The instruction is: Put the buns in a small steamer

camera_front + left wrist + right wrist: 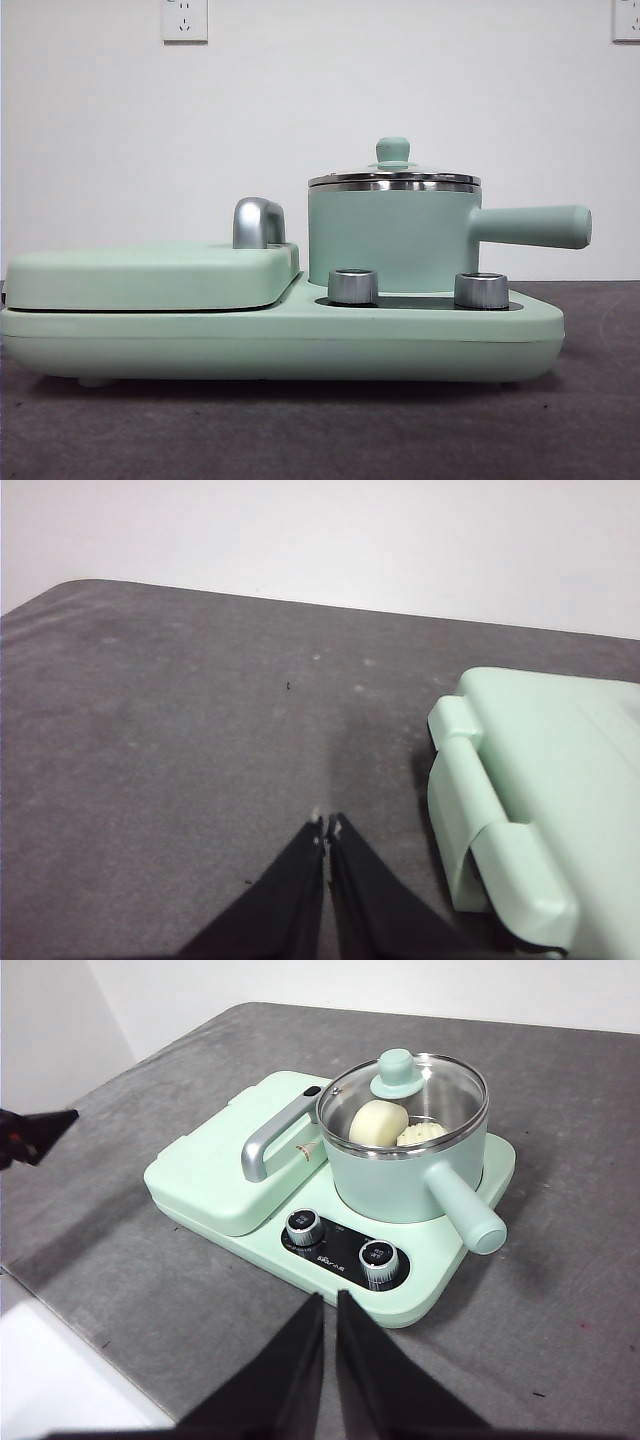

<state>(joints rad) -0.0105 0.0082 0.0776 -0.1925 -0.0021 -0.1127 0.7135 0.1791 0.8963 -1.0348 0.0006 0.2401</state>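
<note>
Nearest in the right wrist view, right gripper [330, 1305] with jaws clenched together, grasping nothing, raised above the grey table [560, 1340] just before the appliance. Beyond it, mint-green cooker base [440, 1295] with two steel knobs [303, 1226] on a dark front panel. On the base, beside each other: flat lidded griddle [215, 1175] with a steel handle [270, 1140], and small steamer [400, 1175] standing upright on its own place. Straight side handle [465, 1215] of the steamer pointing toward the camera side. Glass lid [440, 1085] with green knob [395, 1072] closed on the steel rim. Seen through the glass, both buns inside the pot: smooth bun [378, 1122] and ridged bun [422, 1135], touching or almost touching, cannot tell which.

In the left wrist view, left gripper [326, 827] also clenched, empty, over bare table [180, 740], near one corner of the griddle lid [540, 770] but apart from it. Same gripper visible far off as a black tip at the edge of the right wrist view.

In the front view, no arm; steamer [390, 240] closed, buns hidden behind its wall. White wall with sockets [184, 20] behind all.
</note>
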